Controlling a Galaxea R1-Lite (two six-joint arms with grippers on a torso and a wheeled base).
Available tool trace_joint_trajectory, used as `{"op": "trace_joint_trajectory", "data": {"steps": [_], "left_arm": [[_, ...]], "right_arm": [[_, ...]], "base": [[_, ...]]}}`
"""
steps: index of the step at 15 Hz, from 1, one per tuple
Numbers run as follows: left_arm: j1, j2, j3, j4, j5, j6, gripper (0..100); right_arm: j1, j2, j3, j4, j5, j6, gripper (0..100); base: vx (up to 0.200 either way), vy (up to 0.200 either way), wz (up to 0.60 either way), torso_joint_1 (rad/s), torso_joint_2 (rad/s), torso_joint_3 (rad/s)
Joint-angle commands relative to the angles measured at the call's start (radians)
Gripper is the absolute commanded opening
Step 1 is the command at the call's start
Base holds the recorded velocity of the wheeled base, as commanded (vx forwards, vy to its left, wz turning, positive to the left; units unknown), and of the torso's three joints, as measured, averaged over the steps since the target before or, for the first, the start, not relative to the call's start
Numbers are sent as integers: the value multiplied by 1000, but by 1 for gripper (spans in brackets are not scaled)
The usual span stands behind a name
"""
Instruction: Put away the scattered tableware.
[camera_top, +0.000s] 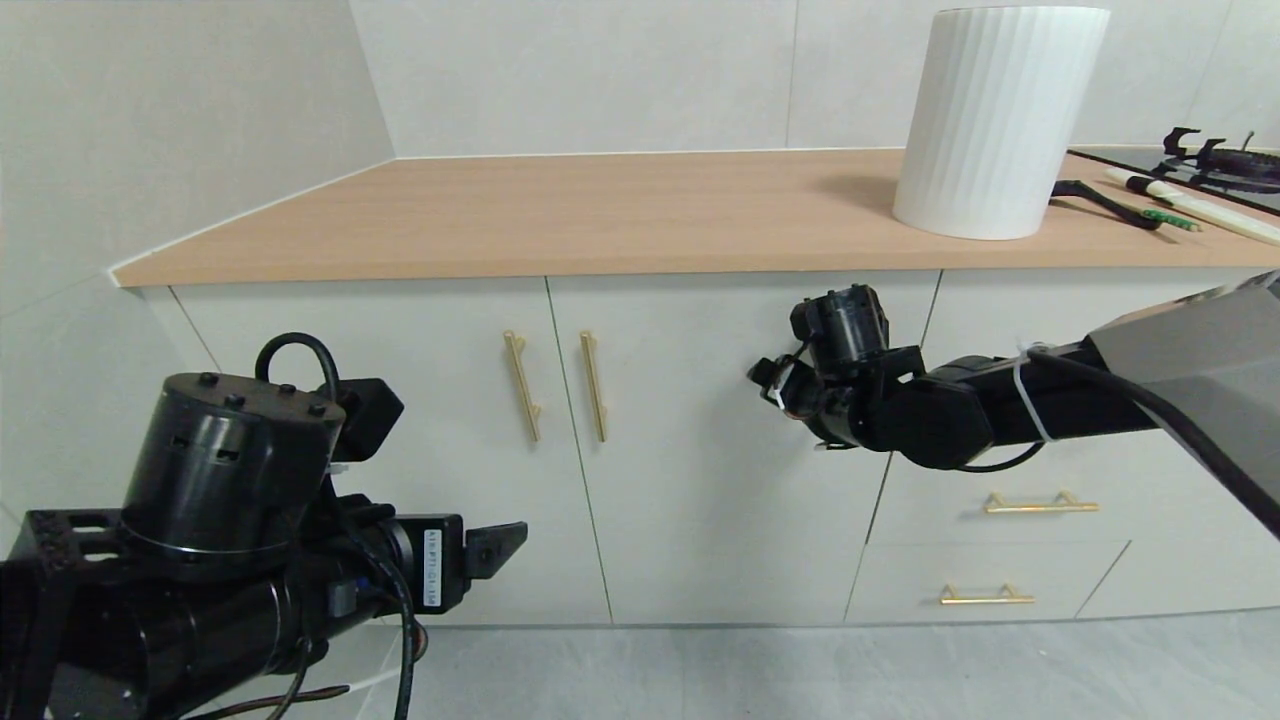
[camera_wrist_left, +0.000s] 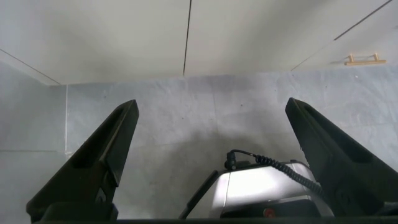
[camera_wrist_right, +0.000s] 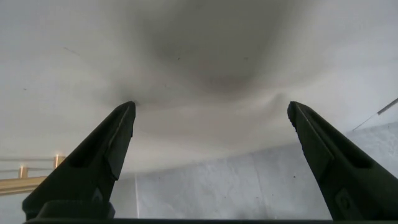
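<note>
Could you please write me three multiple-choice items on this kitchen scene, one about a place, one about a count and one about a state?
1. Where does the white ribbed container stand?
A. on the wooden countertop
B. on the floor
C. in an open drawer

2. How many gold handles show on the cabinet front in the head view?
A. two
B. four
C. six

3. How is the right gripper?
A. shut on a spoon
B. shut on a handle
C. open and empty

Answers:
1 A: its base rests on the countertop.
2 B: two handles stand upright and two lie level.
3 C: its fingers stand wide apart with nothing between them.
</note>
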Motion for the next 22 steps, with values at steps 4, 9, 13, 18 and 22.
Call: {"op": "trace_joint_trajectory", "data": {"steps": [4,9,13,18,22], "left_arm": [[0,1,0,-1,1,0,100],[0,-1,0,-2,-1,0,100],[52,-82,-1,-13,-1,1,100],[106,-427,160,-13,-1,21,100],[226,-809,256,-1,-2,165,100]], "right_arm": [[4,-245,312,-14,284,-89,100],[4,-349,399,-68,352,-189,100],[-1,-629,508,-69,306,-291,100],[-39,-1126,871,-72,174,-554,100],[-121,-1525,1013,58,151,-638,100]], "base": [[0,0,0,0,0,0],[0,0,0,0,0,0],[0,0,0,0,0,0],[0,0,0,0,0,0],[0,0,0,0,0,0]]}}
